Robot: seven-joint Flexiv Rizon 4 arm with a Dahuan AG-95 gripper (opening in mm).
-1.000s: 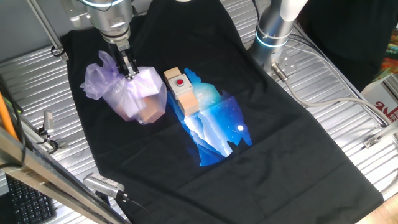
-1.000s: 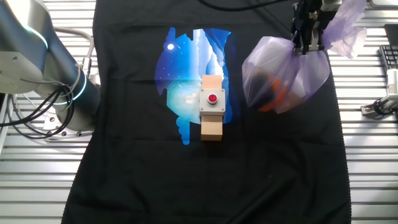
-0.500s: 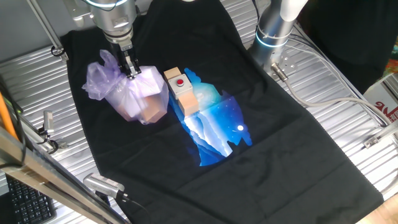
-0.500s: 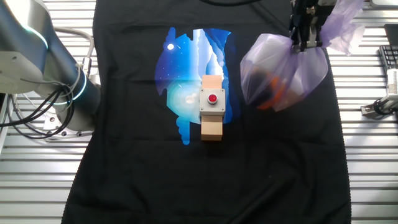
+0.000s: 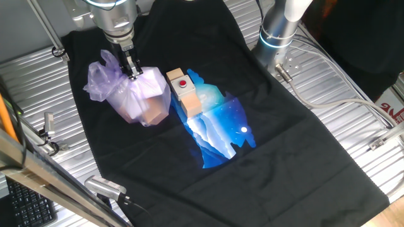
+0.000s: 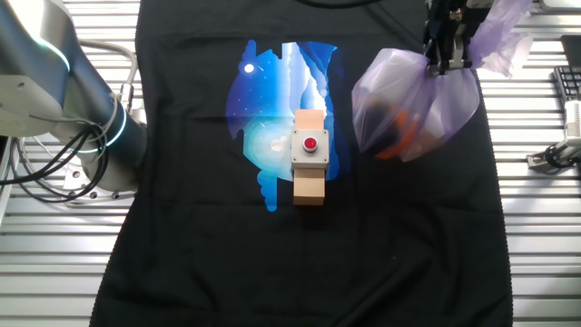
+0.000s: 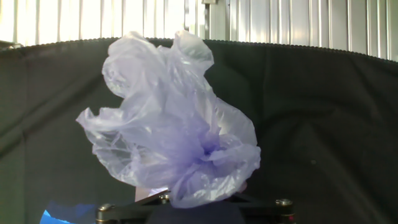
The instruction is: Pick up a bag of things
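Note:
The bag of things [image 5: 136, 96] is a translucent pale-lilac plastic bag with tan and orange blocks showing through it. It hangs over the black cloth [image 5: 265, 139]. My gripper [image 5: 132, 69] is shut on its knotted neck, and the crinkly top flares out behind the fingers. In the other fixed view the gripper [image 6: 447, 62] pinches the bag [image 6: 413, 109] at its top. In the hand view the crinkled top of the bag [image 7: 177, 130] fills the middle and hides the fingertips.
A bare wooden block with a red button [image 5: 184, 92] lies just right of the bag on the blue print of the cloth; it also shows in the other fixed view [image 6: 310, 168]. The robot base [image 5: 278, 28] stands at the back. Ribbed metal table [image 5: 353, 107] surrounds the cloth.
The bag has risen slightly with the gripper shut on its neck; between half a second ago and now almost nothing moved.

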